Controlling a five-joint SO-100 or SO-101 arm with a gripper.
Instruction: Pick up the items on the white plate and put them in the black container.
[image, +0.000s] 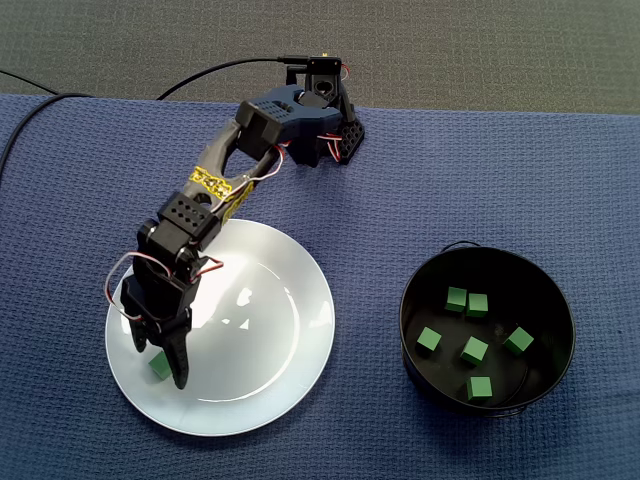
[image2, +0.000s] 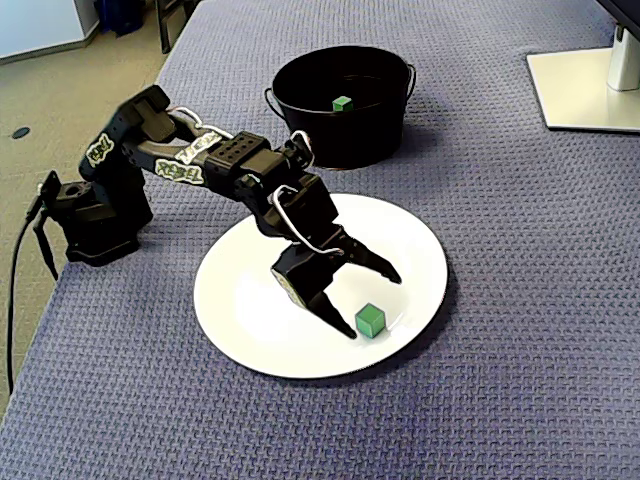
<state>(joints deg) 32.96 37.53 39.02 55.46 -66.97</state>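
Note:
One green cube (image: 160, 368) (image2: 370, 319) lies on the white plate (image: 262, 330) (image2: 255, 315), near the plate's left rim in the fixed view from above. My gripper (image: 158, 362) (image2: 370, 303) is down over the plate and open. The cube sits between its spread fingers near the tips, close to one finger (image2: 340, 322). I cannot tell whether they touch. The black container (image: 412, 300) (image2: 340, 135) stands beside the plate, on its right in the view from above. It holds several green cubes (image: 474, 350).
A blue woven cloth (image: 560, 180) covers the table. The arm's base (image: 322, 120) (image2: 95, 215) stands at the cloth's edge with a cable running off it. A pale monitor stand base (image2: 590, 90) lies beyond the container in the fixed view from the side.

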